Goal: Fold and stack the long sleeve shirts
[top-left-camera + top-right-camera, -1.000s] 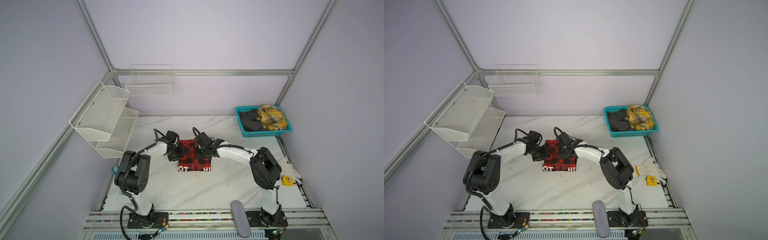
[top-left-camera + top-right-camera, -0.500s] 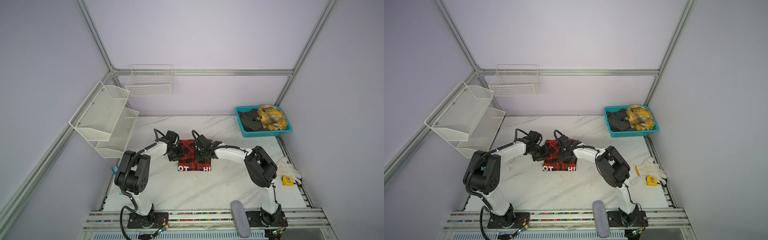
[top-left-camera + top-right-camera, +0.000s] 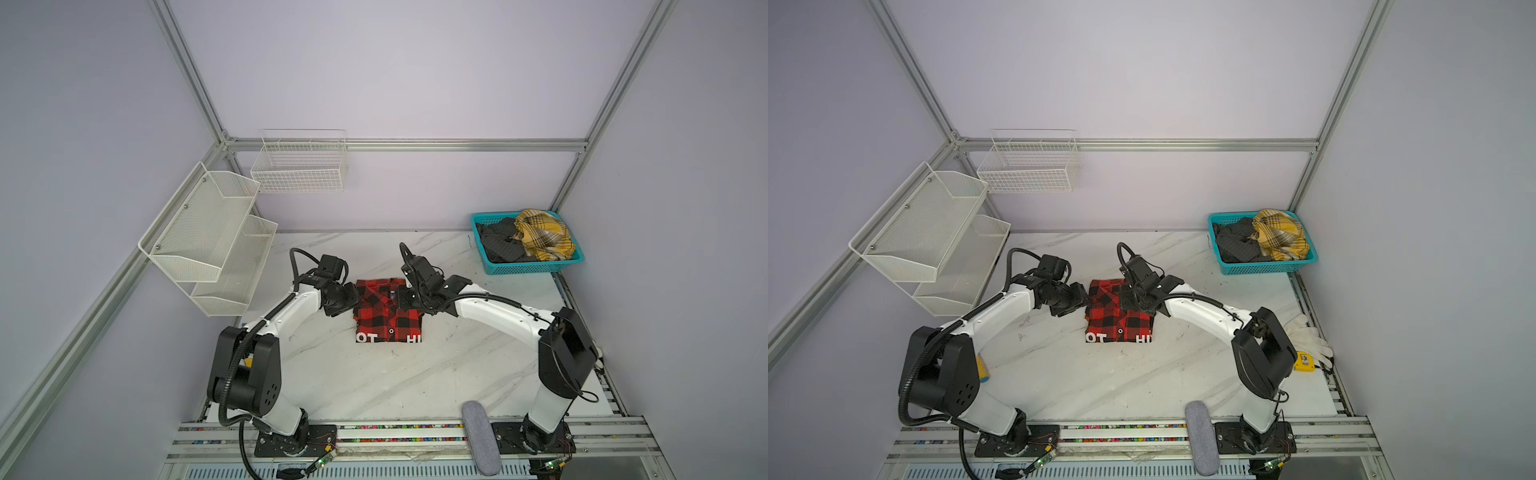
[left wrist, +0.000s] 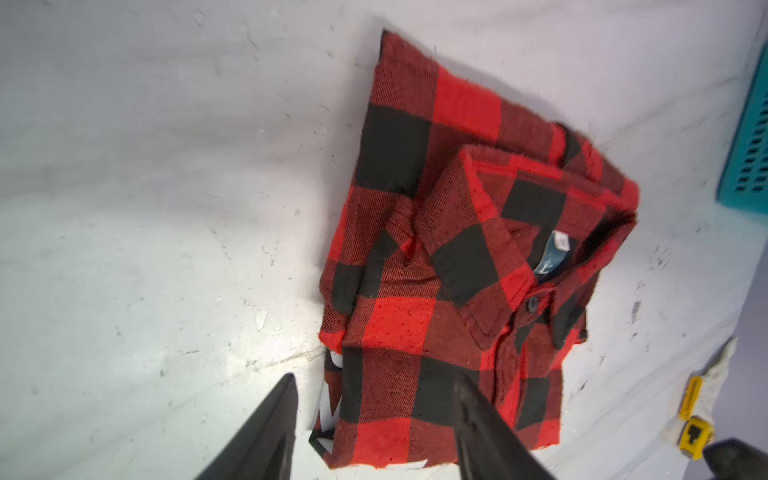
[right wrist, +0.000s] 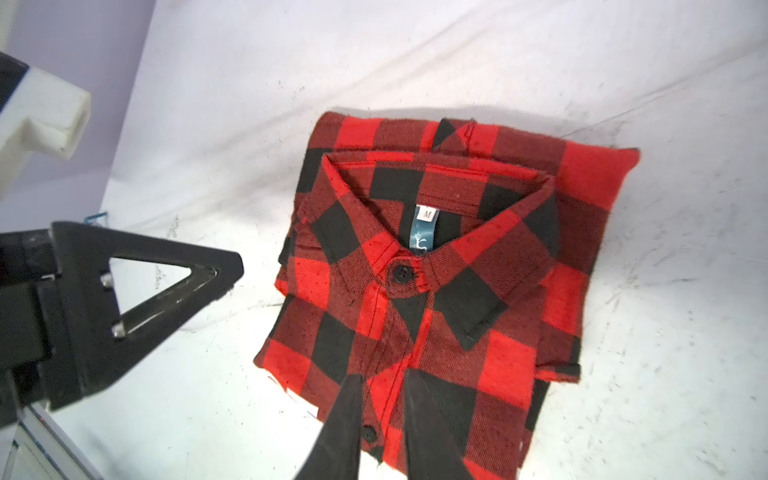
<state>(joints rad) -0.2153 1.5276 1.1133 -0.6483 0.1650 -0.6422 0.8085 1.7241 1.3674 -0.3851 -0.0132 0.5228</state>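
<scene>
A red-and-black check long sleeve shirt (image 3: 388,316) (image 3: 1119,316) lies folded in a flat square at the table's middle, collar toward the back and white letters along its front edge. My left gripper (image 3: 351,303) (image 4: 374,378) is open at the shirt's left edge, one finger over the cloth (image 4: 436,249) and one over bare table, with nothing pinched. My right gripper (image 3: 409,297) (image 5: 381,374) hovers over the button placket (image 5: 436,270). Its jaws stand a narrow gap apart and the cloth below them lies flat.
A teal basket (image 3: 532,269) at the back right holds dark clothes and a yellow plaid cloth (image 3: 540,237). White mesh shelves (image 3: 208,241) and a wire basket (image 3: 299,166) hang on the left and back walls. A grey roll (image 3: 482,436) lies at the front edge. White gloves (image 3: 1308,336) lie at the right edge.
My left gripper has opened and let go of the shirt's left edge. My right gripper has risen over the shirt. The shirt has stayed in place.
</scene>
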